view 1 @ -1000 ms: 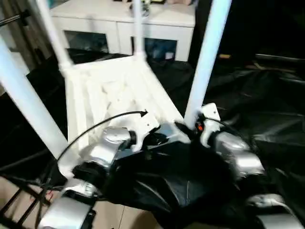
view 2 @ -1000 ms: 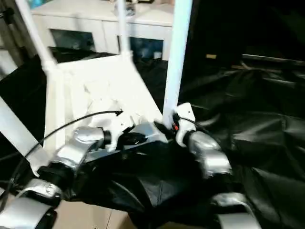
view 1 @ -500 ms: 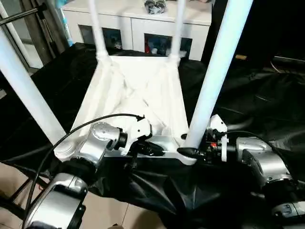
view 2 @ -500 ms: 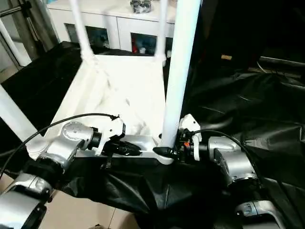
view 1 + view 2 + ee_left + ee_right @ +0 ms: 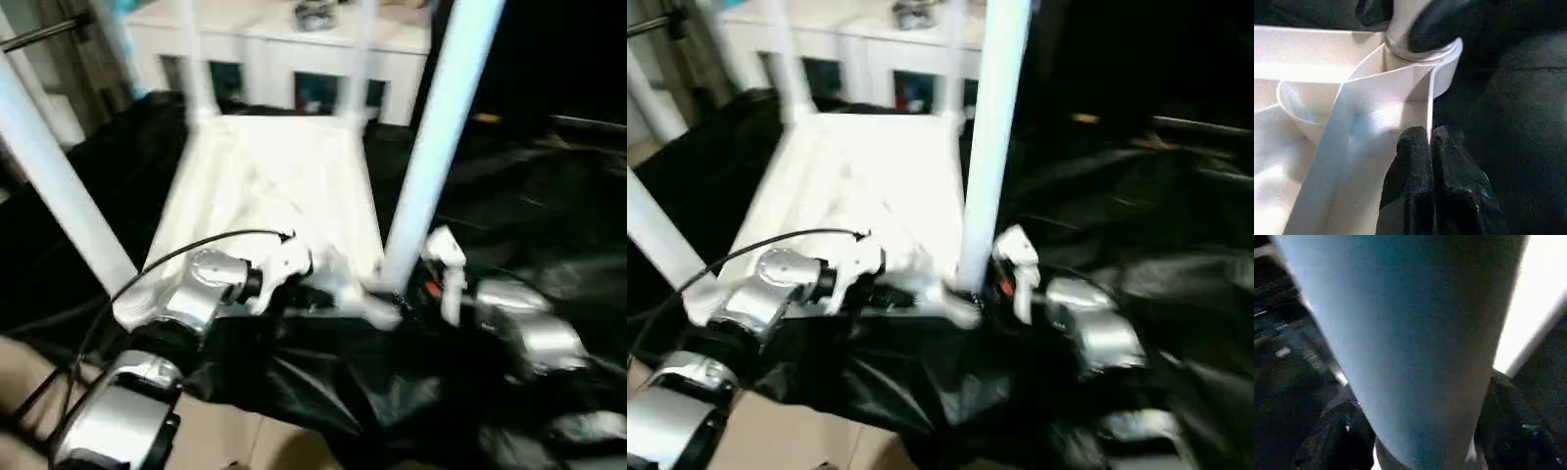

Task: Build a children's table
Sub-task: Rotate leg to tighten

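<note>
The white tabletop lies upside down on black sheeting, ribbed underside up, with four white legs standing in its corner sockets. The near right leg rises past the top of the head view, and the near left leg past its left edge. My left gripper is shut on the thin near rim of the tabletop, one black finger on each side of the wall. My right gripper is at the base of the near right leg, a finger on either side of it.
A white cabinet with glass doors stands just behind the tabletop. Crumpled black sheeting covers the surface to the right and front. Bare floor and a metal stand are at the left.
The whole head picture has shifted and tilted, so the camera moved. Both grippers keep their places on the near rim and the near right leg.
</note>
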{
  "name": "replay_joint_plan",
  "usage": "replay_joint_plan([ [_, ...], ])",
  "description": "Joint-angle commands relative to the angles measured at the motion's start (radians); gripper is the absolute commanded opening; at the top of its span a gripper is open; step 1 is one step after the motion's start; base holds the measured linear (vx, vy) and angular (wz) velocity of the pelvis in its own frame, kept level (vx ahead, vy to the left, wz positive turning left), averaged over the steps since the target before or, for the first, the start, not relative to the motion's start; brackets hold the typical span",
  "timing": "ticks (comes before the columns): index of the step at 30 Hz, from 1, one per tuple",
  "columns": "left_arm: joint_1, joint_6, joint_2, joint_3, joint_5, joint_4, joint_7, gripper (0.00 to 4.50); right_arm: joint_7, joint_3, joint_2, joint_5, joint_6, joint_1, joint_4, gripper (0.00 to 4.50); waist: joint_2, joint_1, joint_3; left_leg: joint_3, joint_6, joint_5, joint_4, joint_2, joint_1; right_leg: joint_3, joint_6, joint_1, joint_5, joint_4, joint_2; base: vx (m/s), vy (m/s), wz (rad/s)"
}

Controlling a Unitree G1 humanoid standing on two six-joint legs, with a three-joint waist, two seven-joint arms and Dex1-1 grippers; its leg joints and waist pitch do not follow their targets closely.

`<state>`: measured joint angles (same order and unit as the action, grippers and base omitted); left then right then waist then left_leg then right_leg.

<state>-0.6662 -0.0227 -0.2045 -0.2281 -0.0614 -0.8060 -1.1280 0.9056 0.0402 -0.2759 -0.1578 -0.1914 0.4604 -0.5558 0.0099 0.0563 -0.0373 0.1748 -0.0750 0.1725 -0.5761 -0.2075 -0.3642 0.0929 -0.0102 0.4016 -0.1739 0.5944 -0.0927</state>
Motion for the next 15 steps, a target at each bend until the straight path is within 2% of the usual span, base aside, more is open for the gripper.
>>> replay_joint_plan([
  [1, -0.008, -0.002, 0.058, 0.02, 0.031, 0.079, 0.037, 0.0, -0.1, 0.046, 0.078, 0.026, -0.06, -0.007, -0.094, 2.36, -0.01, -0.001, 0.049, -0.007, 0.019, 0.273, 0.071, -0.019, -0.001, -0.041, -0.157, -0.052, -0.403, -0.089, -0.057, 0.0, 0.0, 0.0],
  [2, 0.004, 0.012, 0.078, 0.011, 0.015, 0.091, 0.078, 0.0, -0.215, 0.028, 0.121, 0.042, -0.051, 0.016, -0.147, 2.31, -0.01, -0.005, 0.048, -0.007, 0.019, 0.279, 0.071, -0.017, -0.002, -0.04, -0.15, -0.052, -0.418, -0.093, -0.056, 0.0, 0.0, 0.0],
  [3, 0.008, 0.018, 0.085, 0.007, 0.01, 0.095, 0.094, 0.0, -0.257, 0.019, 0.138, 0.047, -0.046, 0.025, -0.167, 2.26, -0.009, -0.014, 0.047, -0.008, 0.013, 0.296, 0.071, -0.016, 0.001, -0.04, -0.144, -0.047, -0.445, -0.095, -0.056, 0.0, 0.0, 0.0],
  [4, 0.012, 0.025, 0.093, 0.004, 0.007, 0.102, 0.11, 0.0, -0.297, 0.012, 0.152, 0.051, -0.047, 0.032, -0.182, 2.22, -0.01, -0.024, 0.045, -0.012, 0.007, 0.313, 0.073, -0.014, -0.002, -0.036, -0.13, -0.05, -0.487, -0.098, -0.056, 0.0, 0.0, 0.0],
  [5, 0.02, 0.038, 0.105, -0.001, 0.005, 0.116, 0.126, 0.0, -0.344, 0.002, 0.171, 0.054, -0.045, 0.042, -0.199, 2.2, -0.008, -0.026, 0.042, -0.013, 0.006, 0.325, 0.074, -0.013, -0.002, -0.034, -0.119, -0.05, -0.513, -0.102, -0.055, 0.0, 0.0, 0.0],
  [7, 0.034, 0.061, 0.126, -0.009, 0.006, 0.144, 0.148, 0.0, -0.365, 0.003, 0.201, 0.063, -0.018, 0.049, -0.211, 2.18, -0.008, -0.032, 0.042, -0.014, 0.005, 0.363, 0.072, -0.012, 0.008, -0.033, -0.097, -0.041, -0.565, -0.112, -0.056, 0.0, 0.0, 0.0],
  [8, 0.038, 0.067, 0.13, -0.012, 0.007, 0.151, 0.154, 0.0, -0.352, 0.009, 0.206, 0.067, -0.005, 0.048, -0.209, 2.49, -0.009, -0.033, 0.042, -0.014, 0.006, 0.369, 0.072, -0.012, 0.008, -0.032, -0.094, -0.042, -0.568, -0.113, -0.056, 0.0, 0.0, 0.0],
  [10, 0.041, 0.061, 0.132, -0.019, 0.004, 0.153, 0.157, 0.0, -0.309, 0.023, 0.208, 0.065, -0.004, 0.039, -0.189, 2.79, -0.009, -0.034, 0.044, -0.013, 0.02, 0.381, 0.071, -0.012, 0.013, -0.035, -0.1, -0.037, -0.542, -0.115, -0.052, 0.0, 0.0, 0.0],
  [11, 0.042, 0.048, 0.13, -0.028, -0.007, 0.149, 0.162, 0.0, -0.289, 0.027, 0.206, 0.06, -0.016, 0.034, -0.177, 2.78, -0.008, -0.035, 0.044, -0.013, 0.023, 0.379, 0.073, -0.013, 0.012, -0.036, -0.105, -0.038, -0.525, -0.113, -0.05, 0.0, 0.0, 0.0],
  [12, 0.042, 0.048, 0.13, -0.028, -0.007, 0.149, 0.162, 0.0, -0.289, 0.027, 0.206, 0.06, -0.016, 0.034, -0.177, 2.83, -0.007, -0.032, 0.047, -0.01, 0.028, 0.373, 0.073, -0.016, 0.017, -0.039, -0.12, -0.036, -0.485, -0.111, -0.05, 0.0, 0.0, 0.0],
  [13, 0.042, 0.04, 0.126, -0.032, -0.017, 0.144, 0.172, 0.0, -0.287, 0.024, 0.195, 0.062, -0.007, 0.033, -0.174, 3.14, -0.008, -0.032, 0.047, -0.01, 0.032, 0.362, 0.074, -0.016, 0.012, -0.041, -0.137, -0.04, -0.441, -0.104, -0.048, 0.0, 0.0, 0.0],
  [15, 0.037, 0.035, 0.12, -0.028, -0.02, 0.136, 0.177, 0.0, -0.254, 0.024, 0.166, 0.064, 0.026, 0.024, -0.152, 3.14, -0.007, -0.028, 0.048, -0.007, 0.038, 0.353, 0.074, -0.017, 0.012, -0.043, -0.154, -0.042, -0.402, -0.1, -0.048, 0.0, 0.0, 0.0],
])
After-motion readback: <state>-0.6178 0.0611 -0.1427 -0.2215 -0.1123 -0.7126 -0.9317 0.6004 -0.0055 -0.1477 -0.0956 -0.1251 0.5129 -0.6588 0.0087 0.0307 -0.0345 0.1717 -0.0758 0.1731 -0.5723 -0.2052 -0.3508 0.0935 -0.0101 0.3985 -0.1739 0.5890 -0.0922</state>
